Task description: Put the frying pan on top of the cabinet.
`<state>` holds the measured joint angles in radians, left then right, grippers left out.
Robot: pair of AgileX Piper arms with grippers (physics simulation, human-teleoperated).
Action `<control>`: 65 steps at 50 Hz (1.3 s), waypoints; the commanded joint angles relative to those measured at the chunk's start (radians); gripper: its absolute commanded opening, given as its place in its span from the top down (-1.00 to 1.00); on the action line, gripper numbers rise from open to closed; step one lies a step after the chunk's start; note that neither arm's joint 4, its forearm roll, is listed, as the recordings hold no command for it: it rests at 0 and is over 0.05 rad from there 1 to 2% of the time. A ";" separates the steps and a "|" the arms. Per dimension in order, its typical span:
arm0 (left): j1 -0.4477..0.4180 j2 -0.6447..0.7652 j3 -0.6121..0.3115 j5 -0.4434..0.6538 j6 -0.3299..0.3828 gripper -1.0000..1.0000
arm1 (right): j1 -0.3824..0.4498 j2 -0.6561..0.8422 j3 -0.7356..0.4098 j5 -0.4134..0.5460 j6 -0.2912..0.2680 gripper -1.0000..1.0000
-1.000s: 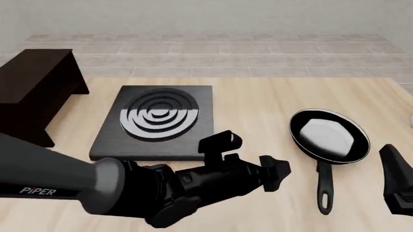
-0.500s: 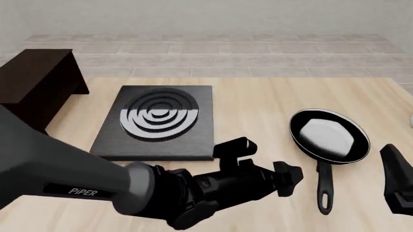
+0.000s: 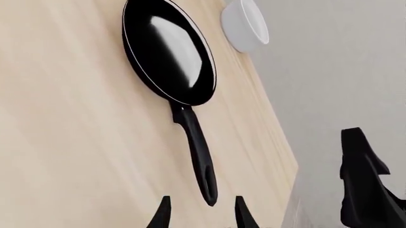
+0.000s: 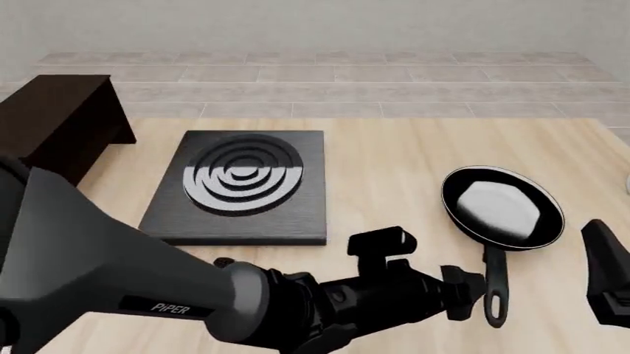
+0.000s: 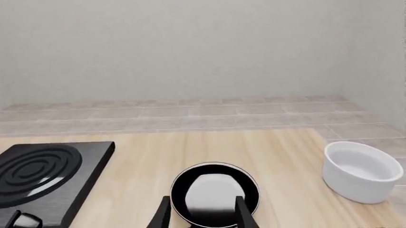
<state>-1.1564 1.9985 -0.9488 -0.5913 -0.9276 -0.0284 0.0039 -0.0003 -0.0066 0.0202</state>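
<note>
While the frying pan [image 4: 502, 203] sits lower right on the table:
Done: nothing.
Left gripper [image 4: 471, 293]: fingers apart, empty, at your handle [image 4: 494, 284].
Left: grasp, lift onto cabinet [image 4: 54, 129], upper left.

We see frying pan [image 4: 502, 205] glossy black, surface [image 4: 394, 162] pale matt wood, cabinet [image 4: 54, 125] dark wood, bowl [image 5: 362, 172] smooth white.

We see the left gripper [image 4: 471, 295] low over the surface [image 4: 394, 162], with the pan's [image 4: 502, 205] handle just to its right and the pan's bowl ahead of it to the right. The stove plate [image 4: 241, 184] lies ahead to its left, the cabinet [image 4: 54, 125] farther left and beyond. The right gripper [image 4: 608, 284] sits right of the pan handle; a bowl [image 5: 362, 171] lies to its right, ahead.
</note>
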 commanded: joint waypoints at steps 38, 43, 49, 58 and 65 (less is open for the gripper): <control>-0.041 0.114 -0.116 0.003 0.002 -1.00 | -0.021 0.019 0.000 -0.012 0.034 -1.00; -0.043 0.113 -0.124 0.006 0.000 -1.00 | -0.022 0.019 0.000 -0.011 0.035 -1.00; -0.038 0.116 -0.125 -0.007 -0.002 -1.00 | -0.022 0.026 0.000 -0.018 0.034 -1.00; -0.044 0.127 -0.147 -0.002 -0.003 -1.00 | -0.023 0.049 0.000 -0.039 0.036 -1.00; -0.043 0.135 -0.156 -0.004 -0.006 -1.00 | -0.024 0.063 0.000 -0.049 0.036 -1.00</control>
<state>-1.1979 2.1223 -1.0893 -0.5940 -0.9311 -0.0513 0.0479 -0.0003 -0.0403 0.0551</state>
